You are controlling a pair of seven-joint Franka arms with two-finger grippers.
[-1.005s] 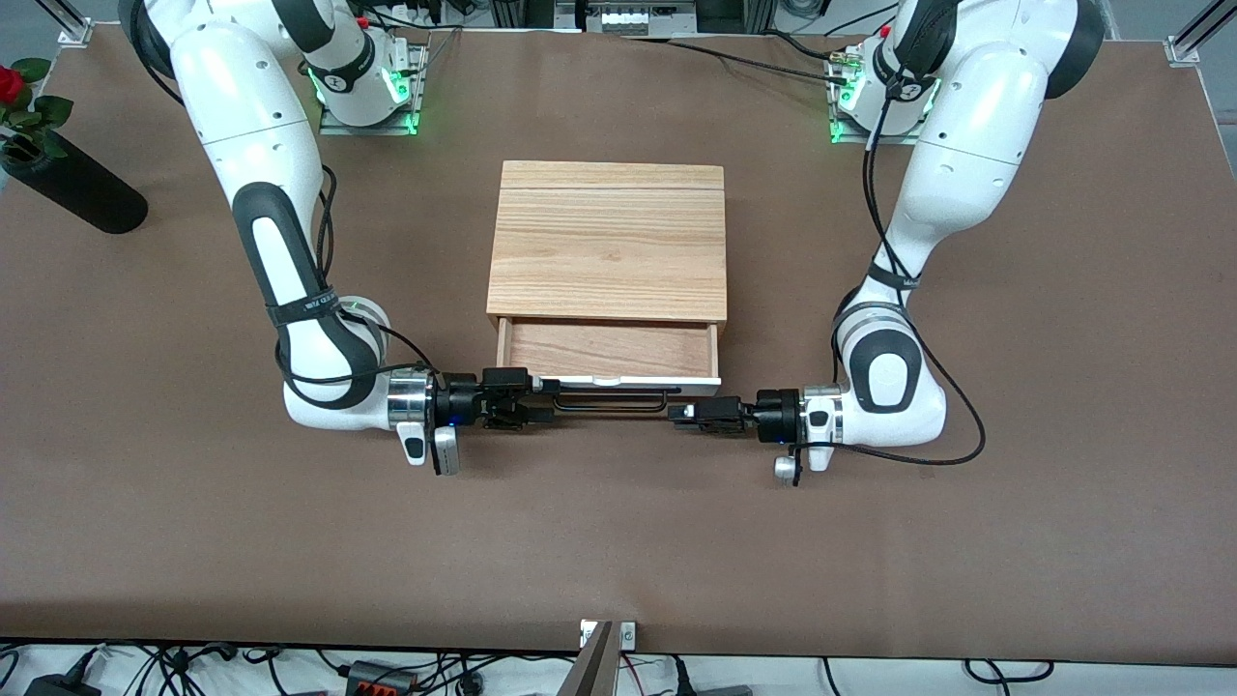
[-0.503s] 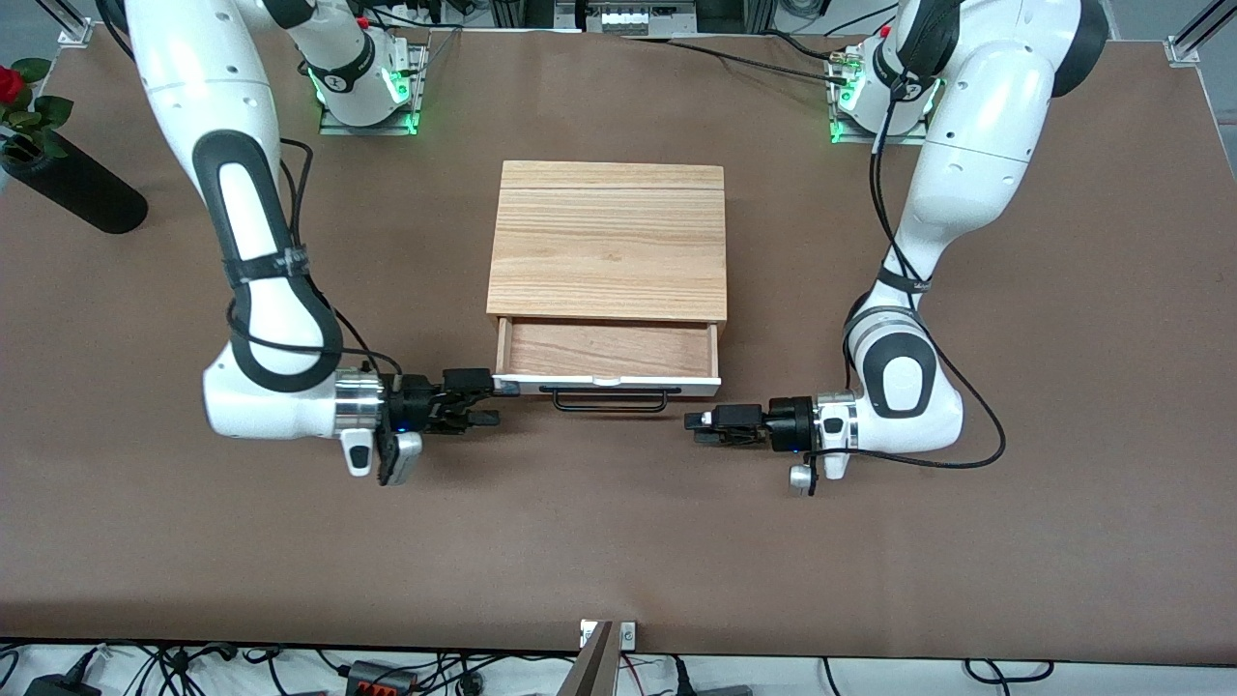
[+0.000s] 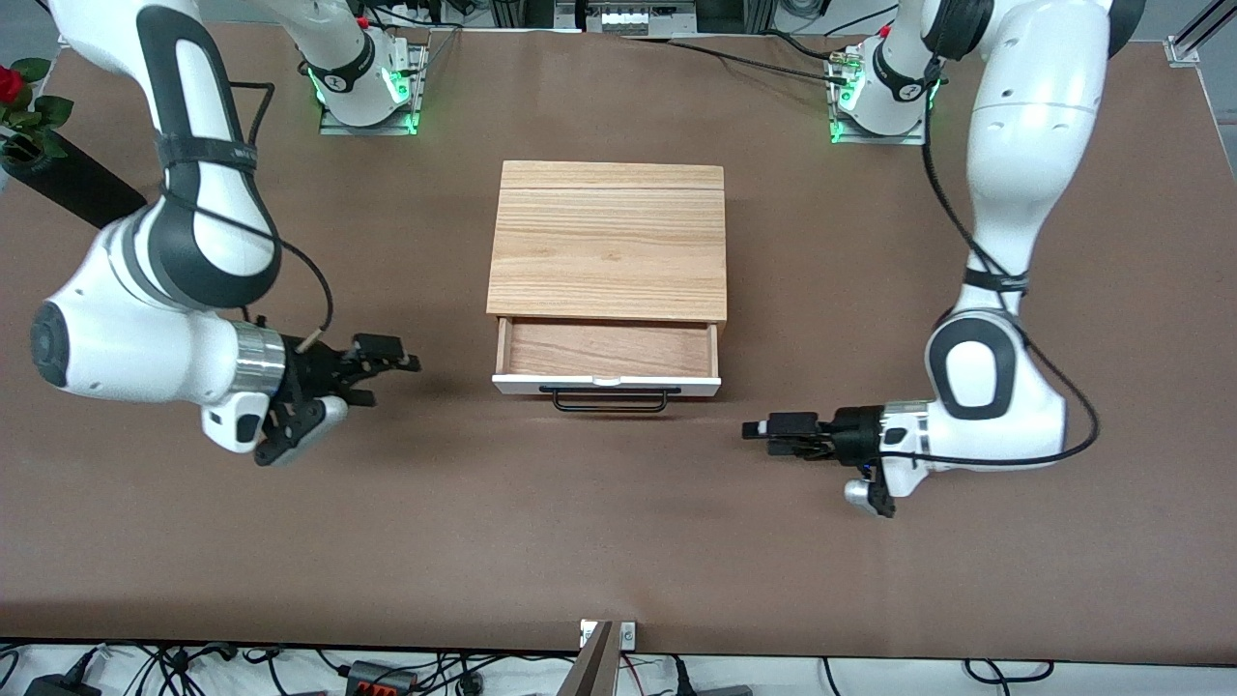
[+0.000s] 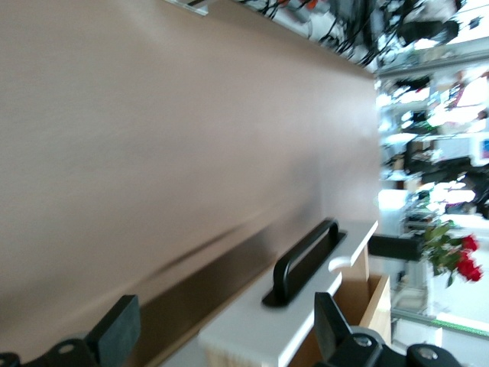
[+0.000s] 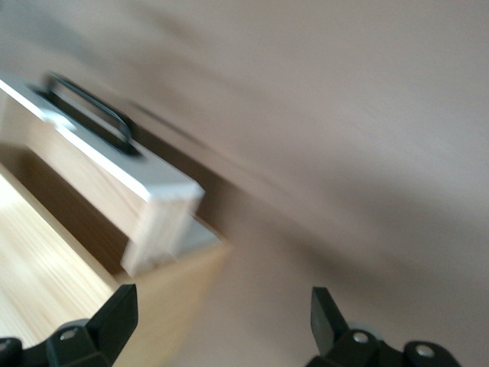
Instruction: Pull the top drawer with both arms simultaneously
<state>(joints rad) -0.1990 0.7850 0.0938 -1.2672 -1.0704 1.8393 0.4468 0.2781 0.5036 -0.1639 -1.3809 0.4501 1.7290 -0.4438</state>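
The top drawer [image 3: 606,385] stands pulled partway out of the wood cabinet [image 3: 607,242], its light wood bottom showing and its black bar handle [image 3: 609,399] free. My right gripper [image 3: 394,354] is open and empty, off the drawer's corner toward the right arm's end. My left gripper [image 3: 759,431] is open and empty, apart from the drawer toward the left arm's end. The left wrist view shows the white front [image 4: 275,332] and handle [image 4: 306,251] between open fingers [image 4: 114,332]. The right wrist view shows the drawer's corner [image 5: 164,191] and handle [image 5: 92,111].
A black vase with a red rose [image 3: 58,179] lies at the right arm's end of the table, partly hidden by that arm; the roses also show in the left wrist view [image 4: 458,256]. Bare brown tabletop [image 3: 618,541] lies in front of the drawer.
Both grippers have let go of the handle and drawn away from the drawer, each toward its own arm's end of the table. The drawer has stayed open.
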